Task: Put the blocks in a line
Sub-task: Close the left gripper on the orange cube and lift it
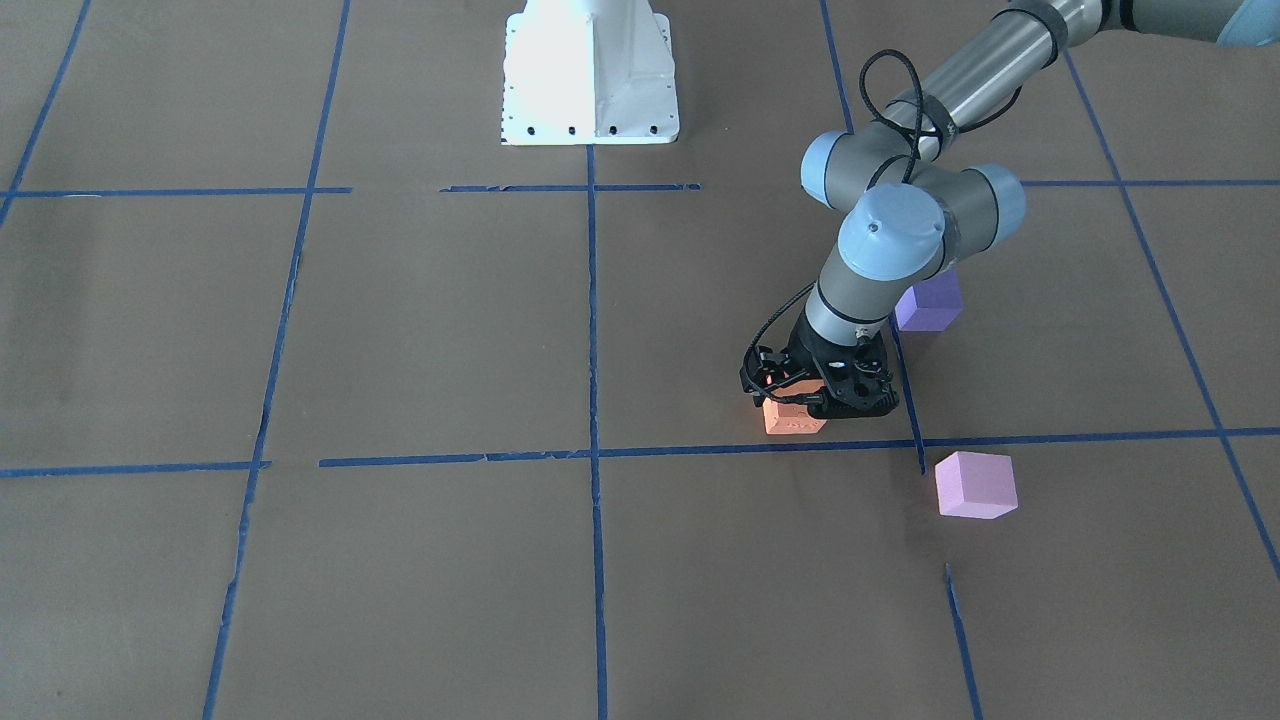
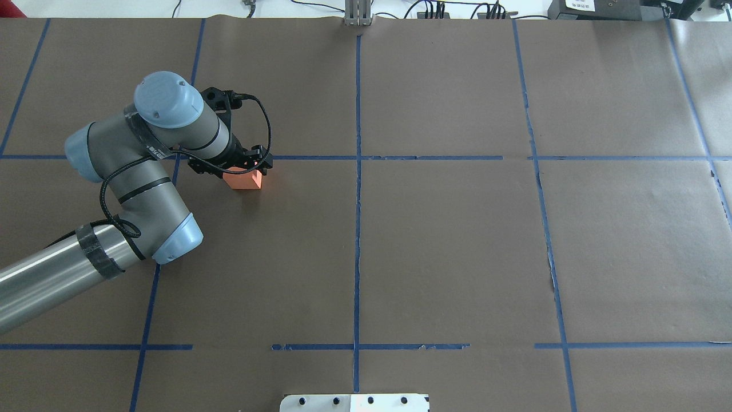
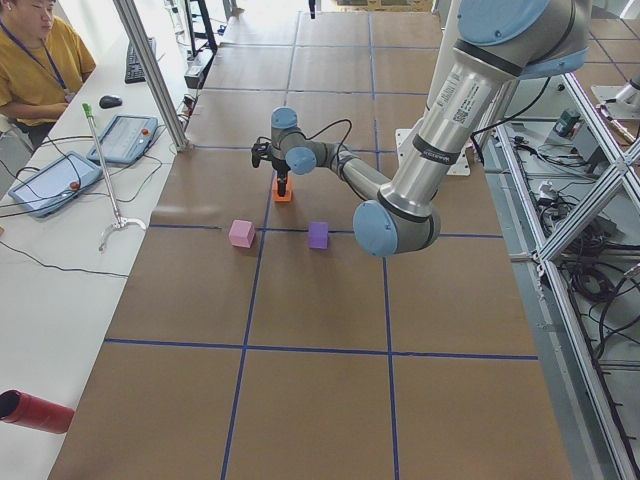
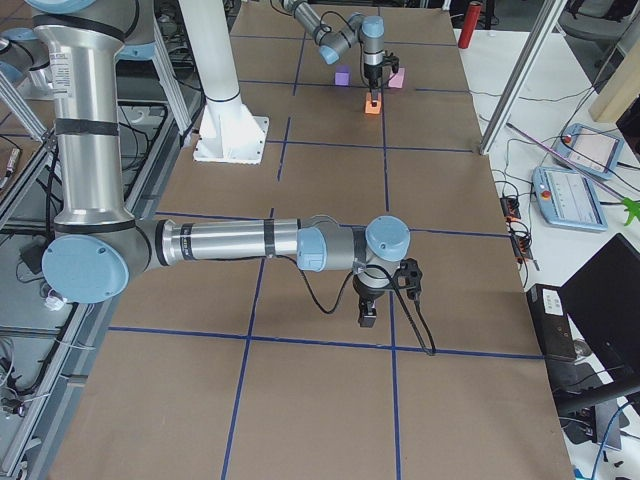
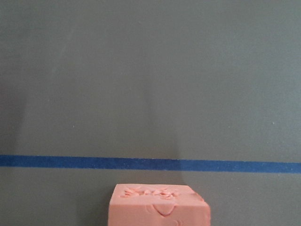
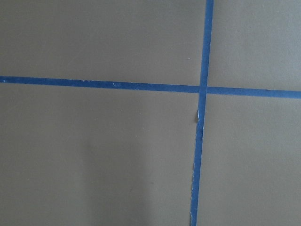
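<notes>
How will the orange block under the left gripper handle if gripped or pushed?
The small orange matte foam-like cube probably yields when squeezed: its top shows dents in the left wrist view. Flat faces on the brown paper suggest sliding, not rolling. Its foam look hints it is light.

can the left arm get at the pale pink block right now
Probably yes. The pale pink block sits alone in the open, close by the left gripper, with nothing on or against it. But that gripper is down over the orange block, so it would have to leave that first.
</notes>
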Tool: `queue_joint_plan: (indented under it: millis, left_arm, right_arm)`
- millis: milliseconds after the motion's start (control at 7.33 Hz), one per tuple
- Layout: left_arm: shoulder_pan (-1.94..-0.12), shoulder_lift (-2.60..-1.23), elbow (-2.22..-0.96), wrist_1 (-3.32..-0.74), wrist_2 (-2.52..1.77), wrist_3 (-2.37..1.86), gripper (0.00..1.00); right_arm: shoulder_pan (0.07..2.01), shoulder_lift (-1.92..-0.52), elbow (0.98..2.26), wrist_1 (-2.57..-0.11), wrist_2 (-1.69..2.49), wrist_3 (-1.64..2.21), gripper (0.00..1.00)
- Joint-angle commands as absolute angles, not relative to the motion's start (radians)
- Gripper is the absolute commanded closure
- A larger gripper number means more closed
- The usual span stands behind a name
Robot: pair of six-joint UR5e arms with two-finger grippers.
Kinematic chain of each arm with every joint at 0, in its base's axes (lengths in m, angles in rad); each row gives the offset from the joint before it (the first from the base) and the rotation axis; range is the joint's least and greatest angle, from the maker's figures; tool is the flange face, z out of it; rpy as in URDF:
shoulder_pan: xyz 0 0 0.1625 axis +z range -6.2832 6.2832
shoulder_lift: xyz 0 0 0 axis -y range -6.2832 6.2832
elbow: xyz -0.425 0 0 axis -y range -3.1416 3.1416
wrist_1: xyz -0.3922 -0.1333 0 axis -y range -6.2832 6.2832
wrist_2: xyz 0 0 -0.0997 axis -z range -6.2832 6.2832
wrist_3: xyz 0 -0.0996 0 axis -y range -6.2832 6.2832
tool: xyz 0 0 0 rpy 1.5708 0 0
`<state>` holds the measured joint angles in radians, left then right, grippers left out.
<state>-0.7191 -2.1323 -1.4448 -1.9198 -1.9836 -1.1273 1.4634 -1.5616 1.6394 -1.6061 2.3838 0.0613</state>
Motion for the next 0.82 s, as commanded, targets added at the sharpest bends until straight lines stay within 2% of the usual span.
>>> queue_joint_plan:
  millis: [0,136,273,409,545,682]
  left_arm:
    - [-0.715,-2.132,-1.439,-1.924,-1.983,-1.129,0.15]
    - [-0.716,-2.132,-1.442,-1.921,-1.986,-1.120,0.56]
    - [-0.733,-2.131,-1.451,-1.916,-1.997,-1.118,0.78]
    - [-0.768,-2.106,-1.501,-1.916,-2.000,-1.076,0.78]
    - [-0.800,-1.994,-1.596,-1.913,-2.012,-1.004,0.78]
    - [-0.855,-1.927,-1.606,-1.917,-2.096,-0.974,0.79]
  right_arm:
    - [1.463,-1.562,1.640,-1.606,2.384,0.061,0.00]
    - [1.463,-1.562,1.640,-1.606,2.384,0.061,0.00]
    - [1.463,-1.562,1.640,-1.606,2.384,0.061,0.00]
    - [1.463,-1.562,1.640,-1.606,2.384,0.061,0.00]
    - [1.463,-1.562,1.638,-1.606,2.384,0.061,0.00]
    - [1.463,-1.562,1.638,-1.606,2.384,0.061,0.00]
